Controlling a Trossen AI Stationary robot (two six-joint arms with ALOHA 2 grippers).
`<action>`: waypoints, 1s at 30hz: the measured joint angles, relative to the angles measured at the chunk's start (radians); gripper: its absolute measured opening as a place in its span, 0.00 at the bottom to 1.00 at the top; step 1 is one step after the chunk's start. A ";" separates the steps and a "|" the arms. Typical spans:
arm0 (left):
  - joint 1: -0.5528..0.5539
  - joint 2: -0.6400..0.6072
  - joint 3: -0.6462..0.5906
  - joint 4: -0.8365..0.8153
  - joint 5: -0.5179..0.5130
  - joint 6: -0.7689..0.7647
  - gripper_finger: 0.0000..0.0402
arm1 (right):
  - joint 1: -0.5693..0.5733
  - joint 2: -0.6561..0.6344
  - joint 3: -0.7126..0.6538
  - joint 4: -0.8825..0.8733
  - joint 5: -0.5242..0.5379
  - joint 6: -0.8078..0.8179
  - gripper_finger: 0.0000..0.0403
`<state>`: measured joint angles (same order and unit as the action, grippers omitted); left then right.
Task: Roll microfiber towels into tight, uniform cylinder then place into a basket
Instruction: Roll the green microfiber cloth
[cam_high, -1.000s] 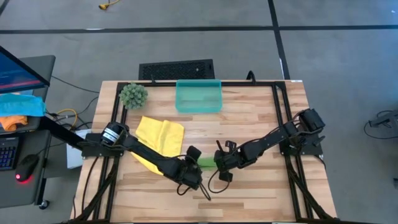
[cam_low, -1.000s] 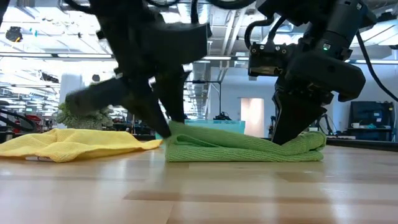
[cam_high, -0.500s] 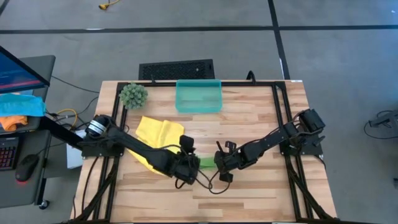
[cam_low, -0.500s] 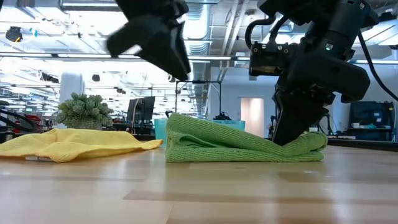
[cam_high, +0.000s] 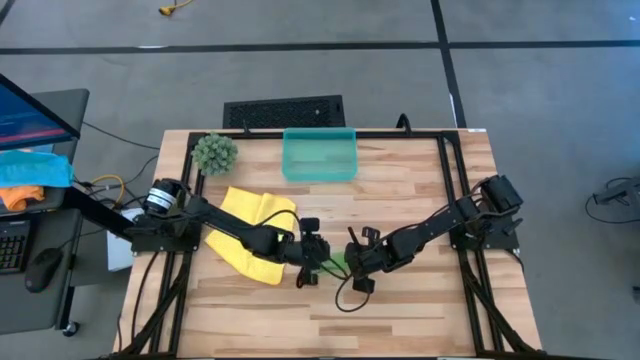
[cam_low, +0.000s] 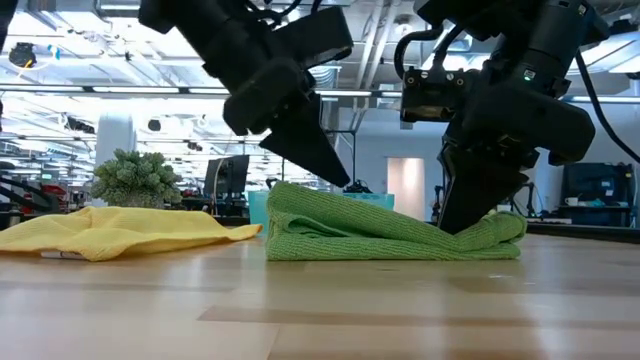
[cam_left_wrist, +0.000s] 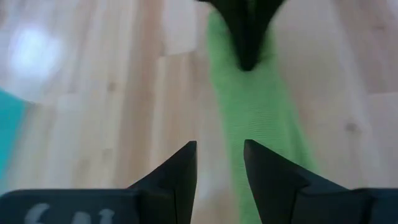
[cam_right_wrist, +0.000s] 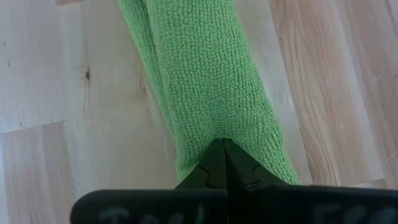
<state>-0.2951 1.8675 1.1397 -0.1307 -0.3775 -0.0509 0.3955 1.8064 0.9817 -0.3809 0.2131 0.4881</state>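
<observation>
The lime green towel (cam_low: 390, 235) lies on the table as a long, low, folded-up strip; it also shows in the high view (cam_high: 333, 262). My right gripper (cam_right_wrist: 224, 149) is shut on its right end (cam_low: 485, 228). My left gripper (cam_left_wrist: 219, 155) is open and hovers just above the strip's left end (cam_low: 300, 200), tips slanting down (cam_low: 335, 175). The yellow towel (cam_high: 255, 225) lies crumpled on the table to the left. The teal basket (cam_high: 320, 155) stands at the far edge. My right gripper pinches the end of the green strip (cam_right_wrist: 217, 127) between its two shut fingers, which come from above, pointing down, along the strip's length. The cloth is dented in at the tips. The whole strip lies on the table.
A round green spiky plant ball (cam_high: 214, 152) stands at the far left, next to the basket. The yellow towel (cam_low: 110, 232) lies under the left arm. Bare wood lies along the near edge (cam_high: 330, 320).
My left gripper has moved away from the green strip's left end, lifted off the table, and moved toward the far edge. It now hovers over that end, tips slanting down. The strip has stayed in place under my right gripper.
</observation>
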 joint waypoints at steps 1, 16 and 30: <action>-0.006 0.000 -0.010 0.018 0.004 -0.010 0.31 | -0.003 0.000 0.000 0.000 -0.001 0.000 0.01; -0.062 0.000 -0.110 0.124 -0.005 -0.104 0.31 | -0.012 0.000 0.000 0.000 -0.007 0.000 0.01; -0.093 0.012 -0.110 0.111 -0.054 -0.087 0.31 | -0.035 0.000 0.000 0.001 -0.013 0.008 0.01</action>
<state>-0.3878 1.8797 1.0294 -0.0195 -0.4317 -0.1377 0.3603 1.8063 0.9821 -0.3803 0.1997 0.4965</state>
